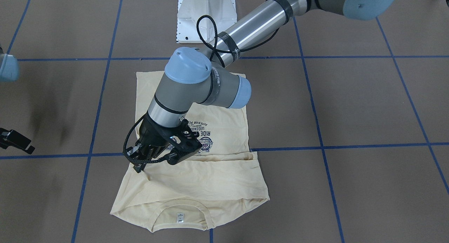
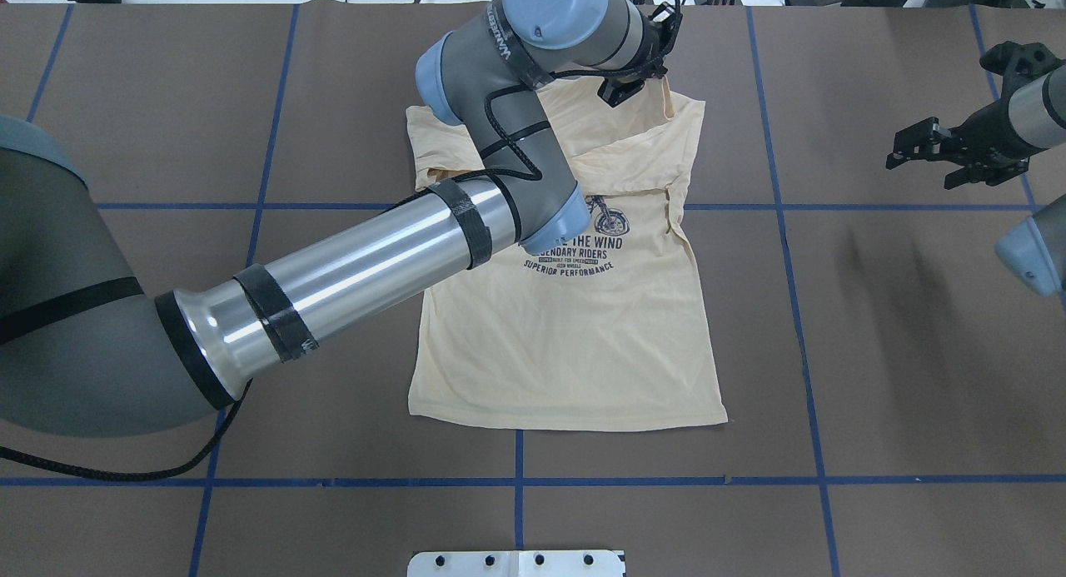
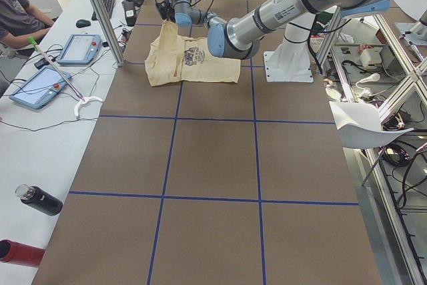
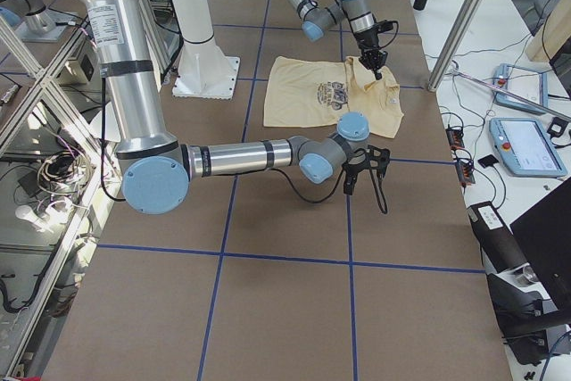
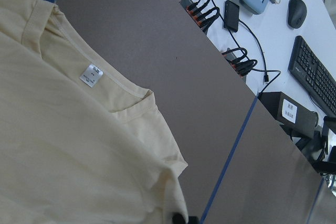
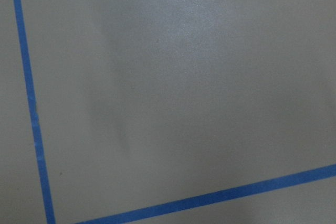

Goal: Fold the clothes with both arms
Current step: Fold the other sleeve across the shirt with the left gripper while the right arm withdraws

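One T-shirt (image 1: 224, 180) edge sits pinched in the left pincer (image 1: 139, 165).

L arm (image 2: 358, 269) across shirt (image 2: 583, 344) far end; near end unobstructed

The table (image 2: 874, 352) is seen steeply from above in two fixed views: one is taken from behind the robot, the other from across the table, so the T-shirt (image 2: 566, 344) is shown turned round between them. Two wider views are taken from the table's ends, along its length. The neck label (image 5: 91, 75) is framed closely by the left wrist camera; only brown surface and blue tape lines (image 6: 32, 103) are framed by the right one.
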`<state>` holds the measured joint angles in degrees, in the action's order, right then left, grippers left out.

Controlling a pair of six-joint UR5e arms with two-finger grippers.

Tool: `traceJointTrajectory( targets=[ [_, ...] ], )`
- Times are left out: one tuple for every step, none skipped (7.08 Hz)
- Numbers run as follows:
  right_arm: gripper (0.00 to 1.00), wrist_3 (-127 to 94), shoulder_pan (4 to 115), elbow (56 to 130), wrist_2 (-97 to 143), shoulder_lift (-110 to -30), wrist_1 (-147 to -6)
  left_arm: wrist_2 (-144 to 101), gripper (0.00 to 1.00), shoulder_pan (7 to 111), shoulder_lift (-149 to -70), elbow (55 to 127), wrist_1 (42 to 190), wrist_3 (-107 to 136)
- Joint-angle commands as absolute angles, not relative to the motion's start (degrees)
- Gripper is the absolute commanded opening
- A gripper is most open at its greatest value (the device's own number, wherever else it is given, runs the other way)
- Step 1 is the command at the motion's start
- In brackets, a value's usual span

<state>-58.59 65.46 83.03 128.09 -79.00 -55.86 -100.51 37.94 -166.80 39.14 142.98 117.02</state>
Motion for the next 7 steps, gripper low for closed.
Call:
traceJointTrajectory(
  targets=[
    [0.99, -58.6, 65.4, 82.8, 128.1, -78.5, -55.8, -97.5, 0.0, 36.0, -167.5, 38.1, 144.4, 120.2],
    [0.99, -58.6, 65.4, 82.9, 128.1, -78.5, -55.8, -95.4, 0.0, 34.6, -168.1, 38.0, 145.3, 121.5],
    [0.99, -58.6, 65.4, 82.9, 128.1, -78.5, -55.8, -94.4, 0.0, 34.0, -168.2, 37.4, 147.5, 123.4],
    [0.99, -58.6, 65.4, 82.9, 128.1, -78.4, -55.8, -93.7, 0.0, 34.0, -168.2, 35.9, 150.5, 123.9],
    [0.99, -58.6, 65.4, 82.9, 128.1, -78.4, -55.8, -93.7, 0.16, 34.0, -168.3, 35.8, 150.9, 124.0],
    [0.99, -58.6, 65.4, 82.9, 128.1, -78.4, -55.8, -93.7, 0.71, 34.0, -168.3, 35.8, 151.0, 123.9],
    [0.99, -59.1, 65.4, 83.1, 128.1, -78.4, -55.8, -93.7, 0.99, 34.0, -168.5, 35.8, 151.4, 124.0]
  ],
)
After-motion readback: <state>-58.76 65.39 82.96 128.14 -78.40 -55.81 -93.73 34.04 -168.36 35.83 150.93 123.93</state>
